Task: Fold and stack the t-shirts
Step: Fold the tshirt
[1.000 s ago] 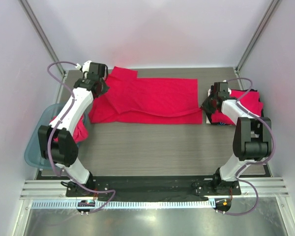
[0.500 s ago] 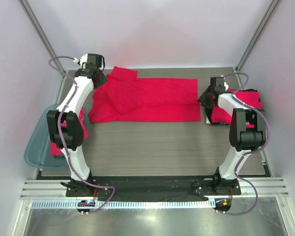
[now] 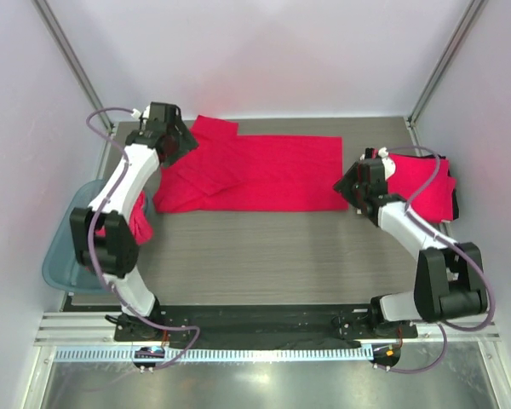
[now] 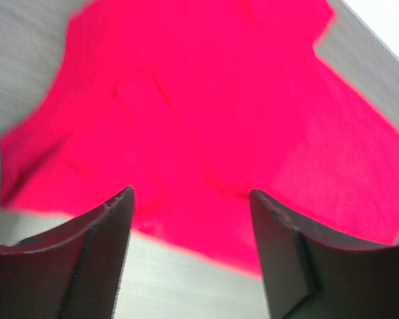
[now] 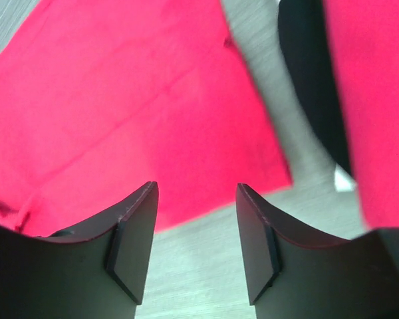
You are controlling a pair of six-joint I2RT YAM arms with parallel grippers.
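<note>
Desk (image 3: 255, 256): grey wood-grain top with white walls around it; both arms are bolted at its 6 o'clock edge.
Long shirt (image 3: 264, 170): bright red, folded into a wide band, lying flat across the desk toward 12 o'clock from the middle. Its length runs from 9 to 3 o'clock. A sleeve part sticks out at its 11 o'clock corner, and a folded flap lies across its 9 o'clock end.
Stack of shirts (image 3: 443, 183): red, at the 3 o'clock edge of the desk, just beside the long shirt's end but apart from it, resting on a black pad (image 5: 309, 86).
Bin (image 3: 60, 256): see-through teal plastic, at the desk's 8 o'clock side.
Shirt in the bin (image 3: 139, 223): red and crumpled, spilling over the rim toward the desk.
Left fingers (image 4: 113, 226): spread apart with nothing between them, above the long shirt's 10 o'clock end; the wrist view shows wrinkled red cloth and a strip of bare desk beneath.
Right fingers (image 5: 136, 219): spread apart and holding nothing, over the long shirt's 4 o'clock corner, with its near hem and bare desk showing in the gap.
</note>
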